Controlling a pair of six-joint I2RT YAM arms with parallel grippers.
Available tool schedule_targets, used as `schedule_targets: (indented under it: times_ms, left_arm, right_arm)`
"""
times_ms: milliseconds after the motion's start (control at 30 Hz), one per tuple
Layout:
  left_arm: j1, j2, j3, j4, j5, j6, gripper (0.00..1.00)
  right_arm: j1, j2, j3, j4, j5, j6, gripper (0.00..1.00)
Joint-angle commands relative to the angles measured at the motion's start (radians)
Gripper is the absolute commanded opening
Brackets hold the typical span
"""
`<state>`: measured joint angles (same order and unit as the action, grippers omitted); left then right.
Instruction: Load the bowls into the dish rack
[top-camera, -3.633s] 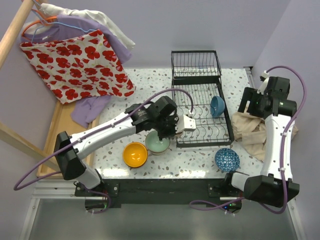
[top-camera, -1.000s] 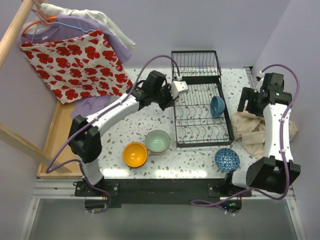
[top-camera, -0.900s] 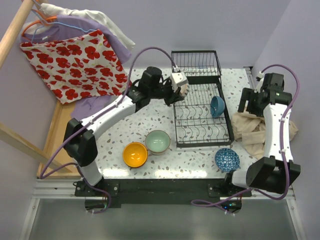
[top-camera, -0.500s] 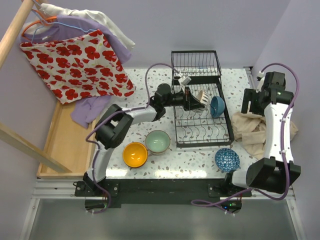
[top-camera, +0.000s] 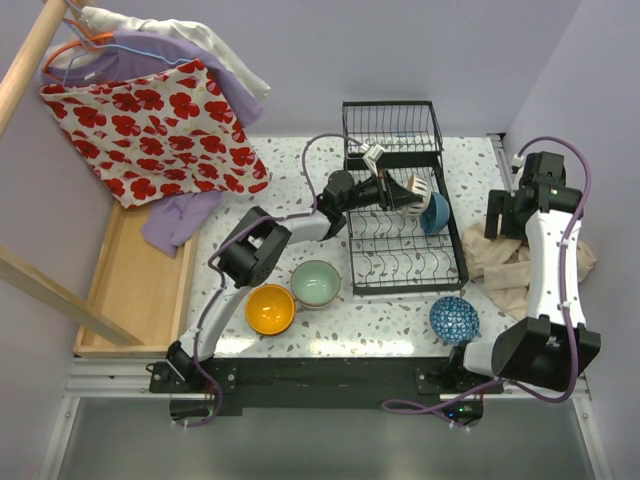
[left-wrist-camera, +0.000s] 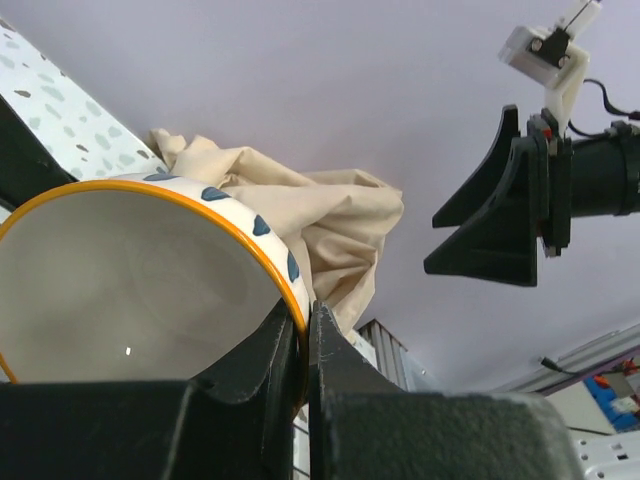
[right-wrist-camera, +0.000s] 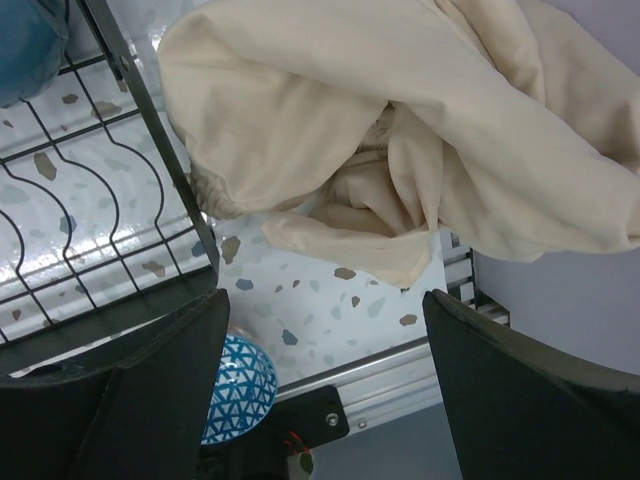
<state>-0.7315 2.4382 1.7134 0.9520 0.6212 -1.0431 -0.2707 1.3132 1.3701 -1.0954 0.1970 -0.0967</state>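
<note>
L wrist and top external cams: orange-rimmed bowl in pinch of L gripper

The left gripper covers the lower part of the cream bowl.

The top external camera hangs high above and behind the arm bases, looking down on the whole table. The left wrist camera, close against an orange-rimmed bowl, faces nearly level toward the table's right edge and the right arm. The right wrist camera looks straight down, from close by, at the right side of the dish rack. All three views share the cream cloth. The top and right wrist views share the blue-white patterned bowl.
</note>
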Motion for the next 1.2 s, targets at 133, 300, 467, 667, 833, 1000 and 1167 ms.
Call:
schedule_targets:
  times_ms: [133,300,467,667,833,1000,1167]
  left_arm:
    - [-0.031,0.107,0.156,0.129,-0.106,-0.09,0.0]
    - [-0.035,0.157,0.192,0.129,-0.136,-0.126,0.0]
    - [-0.036,0.182,0.174,0.166,-0.147,-0.169,0.0]
    - [-0.022,0.139,0.023,0.261,-0.19,-0.228,0.0]
    - [-0.022,0.107,-0.038,0.274,-0.19,-0.248,0.0]
    - [-0.022,0.078,-0.057,0.258,-0.178,-0.193,0.23]
    - [-0.014,0.007,-0.057,0.084,-0.152,-0.062,0.48]
  right_arm:
    - [-0.004,0.003,0.015,-0.011,0.059,-0.035,0.82]
    - [-0.005,0.015,0.021,-0.015,0.073,-0.041,0.82]
    - [-0.004,0.014,0.014,-0.021,0.082,-0.046,0.82]
    - [-0.004,0.024,0.015,-0.02,0.084,-0.047,0.82]
    - [-0.004,0.032,0.021,-0.015,0.071,-0.043,0.82]
    - [-0.005,0.029,0.02,-0.014,0.056,-0.035,0.82]
    - [-0.005,0.021,0.026,-0.015,0.033,-0.023,0.82]
